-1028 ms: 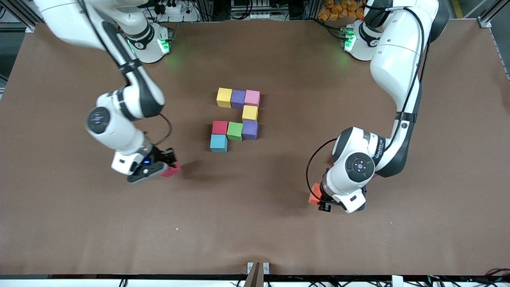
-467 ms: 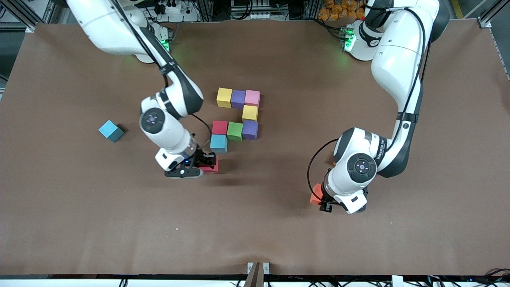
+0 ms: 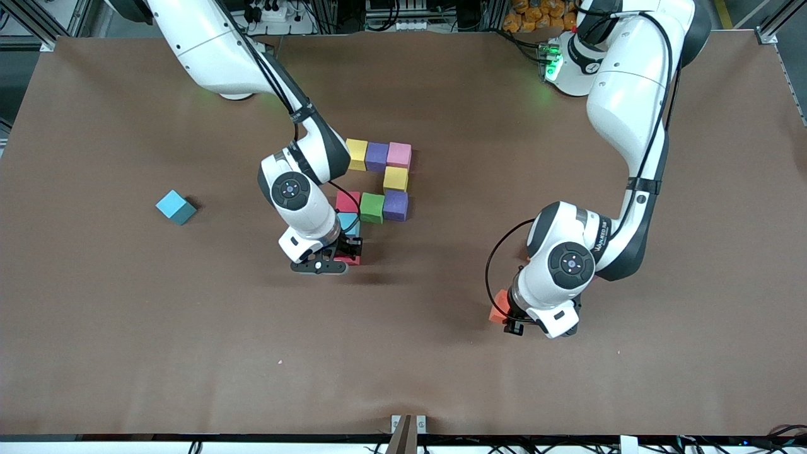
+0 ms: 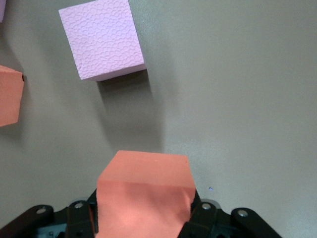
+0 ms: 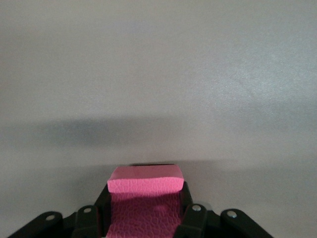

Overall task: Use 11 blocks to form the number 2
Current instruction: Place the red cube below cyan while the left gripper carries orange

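Observation:
The partial number 2 lies mid-table: a yellow [image 3: 355,153], purple [image 3: 377,156] and pink block [image 3: 399,154] in a row, a yellow block [image 3: 395,178] below, then purple [image 3: 395,205], green [image 3: 371,207] and red [image 3: 348,200], and a light blue block [image 3: 348,221] partly hidden by the right arm. My right gripper [image 3: 345,256] is shut on a red block [image 3: 350,258], which looks pink in the right wrist view [image 5: 144,184], low beside the light blue block on the camera side. My left gripper [image 3: 508,317] is shut on an orange block [image 3: 497,313], also seen in the left wrist view [image 4: 143,183].
A loose light blue block [image 3: 176,207] lies toward the right arm's end of the table. The left wrist view shows a pale pink block [image 4: 101,39] and another orange block [image 4: 10,94] on the table near the left gripper; the left arm hides them in the front view.
My right arm has carried the red block from the right arm's end of the table to the light blue block of the figure. The left arm has hardly moved.

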### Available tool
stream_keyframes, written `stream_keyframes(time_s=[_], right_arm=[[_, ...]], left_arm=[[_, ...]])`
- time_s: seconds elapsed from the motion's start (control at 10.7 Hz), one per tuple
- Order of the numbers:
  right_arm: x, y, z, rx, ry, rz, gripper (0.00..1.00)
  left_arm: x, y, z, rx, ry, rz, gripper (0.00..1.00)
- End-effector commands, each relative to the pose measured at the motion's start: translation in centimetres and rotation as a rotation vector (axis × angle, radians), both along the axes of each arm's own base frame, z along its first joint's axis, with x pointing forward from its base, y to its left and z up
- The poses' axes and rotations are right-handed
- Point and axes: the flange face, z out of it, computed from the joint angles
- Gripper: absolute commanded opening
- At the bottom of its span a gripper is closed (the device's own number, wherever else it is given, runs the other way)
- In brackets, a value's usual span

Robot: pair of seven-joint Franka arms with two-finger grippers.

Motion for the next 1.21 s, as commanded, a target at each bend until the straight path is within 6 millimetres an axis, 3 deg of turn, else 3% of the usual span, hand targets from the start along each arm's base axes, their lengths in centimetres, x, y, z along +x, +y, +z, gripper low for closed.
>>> stream_keyframes(time_s=[0.0,0.84,1.12], right_arm=[[-0.2,0.8,-0.7,-0.023,0.003,-0.011,0.35],[-1.2,2.0,-0.9,-0.118,-0.059,0.002,0.35],[-1.2,1.8,-0.9,-0.120,-0.058,0.001,0.36]], left_arm=[[-0.2,-0.1,0.2,-0.001,0.006,-0.012,0.38],[-0.5,-0.8,-0.3,-0.004,0.013,-0.003,0.39],[-1.1,-2.3,-0.8,-0.010,0.020,0.049,0.39]])
